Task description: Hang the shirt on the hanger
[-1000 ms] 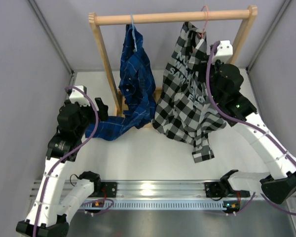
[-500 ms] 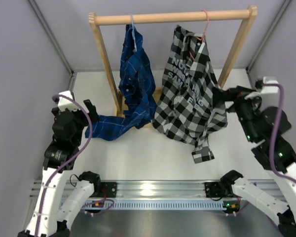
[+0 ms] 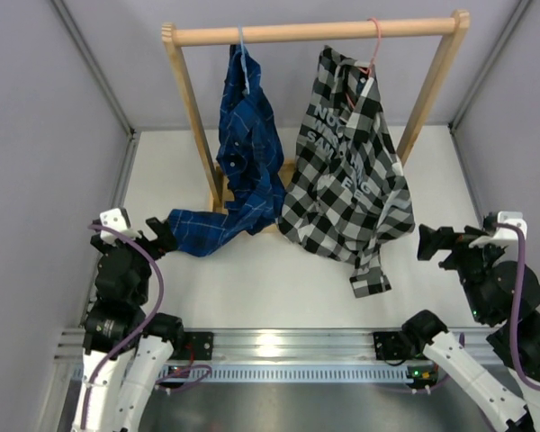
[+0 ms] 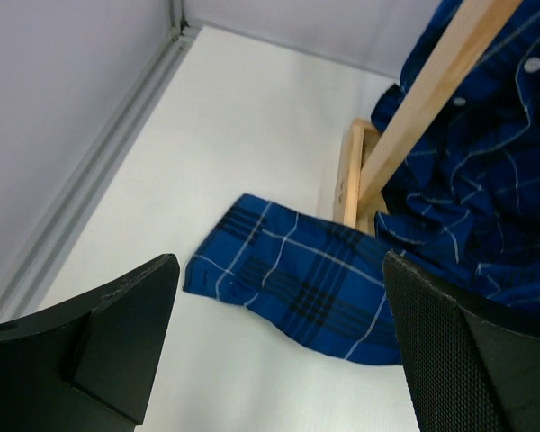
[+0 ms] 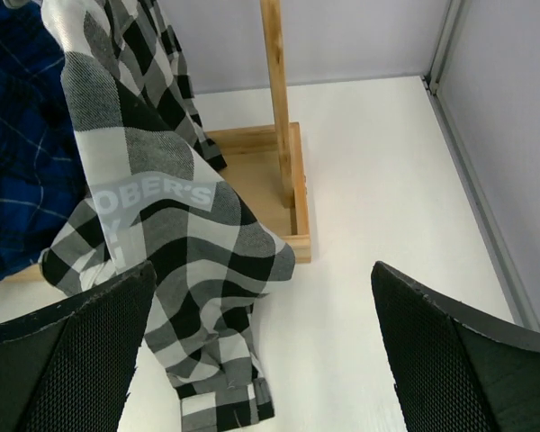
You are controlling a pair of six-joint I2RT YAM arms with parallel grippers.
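The black-and-white checked shirt hangs from the pink wire hanger, whose hook sits over the wooden rail; most of the hanger is hidden inside the collar. One sleeve trails down onto the table. My right gripper is open, low at the near right and apart from the shirt. In the right wrist view the shirt hangs ahead to the left of the open right gripper. My left gripper is open at the near left, holding nothing; the left wrist view shows this left gripper wide open above the table.
A dark blue plaid shirt hangs on a blue hanger at the rail's left, its sleeve lying on the table by my left gripper. The wooden rack stands on posts with a base. Grey walls close in both sides.
My right gripper opened, left the shirt's collar by the rail and drew back low to the near right. The left arm also pulled back toward the near left. The shirt hangs free.
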